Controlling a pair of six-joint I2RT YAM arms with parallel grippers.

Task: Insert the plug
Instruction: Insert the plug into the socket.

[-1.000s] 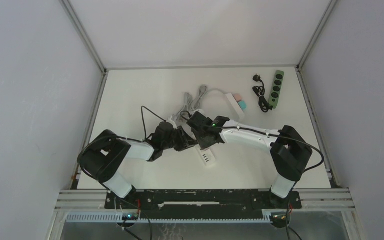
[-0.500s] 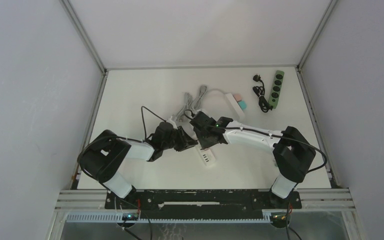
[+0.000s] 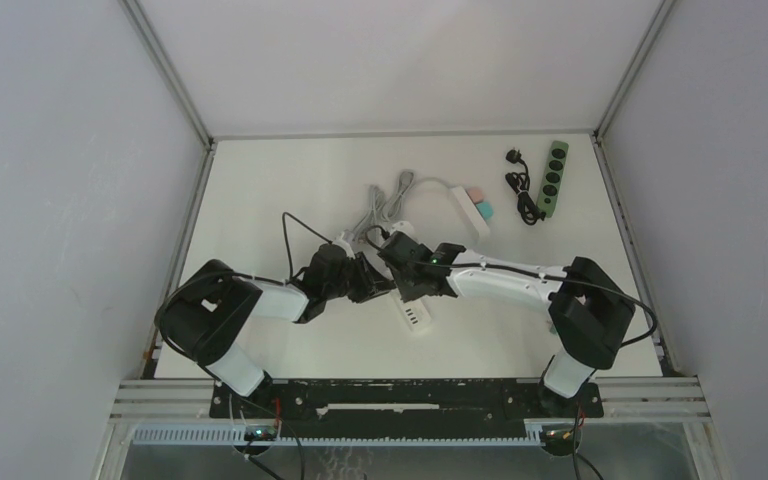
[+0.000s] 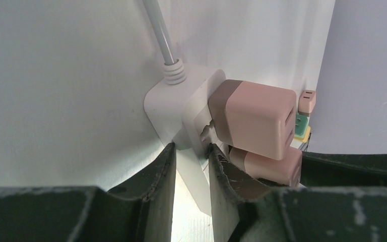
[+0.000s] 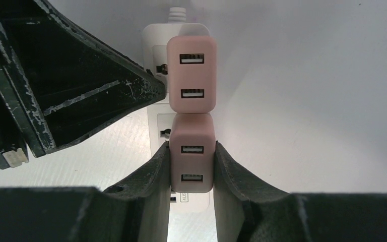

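Insertion step in hand: the right pincer (image 5: 191,147) was closed narrowly on the pink plug (image 5: 191,169), a smooth, round-cornered block with two USB slots. It sat against the white power strip (image 4: 167,103), touching a matching adapter (image 5: 191,75), mid-surface (image 3: 290,180) toward the near edge. The left pincer (image 4: 190,150), nearly shut, pinched the strip's glossy plastic edge. Seating depth was unreadable, so the next move probably called for a straight push with the strip braced.
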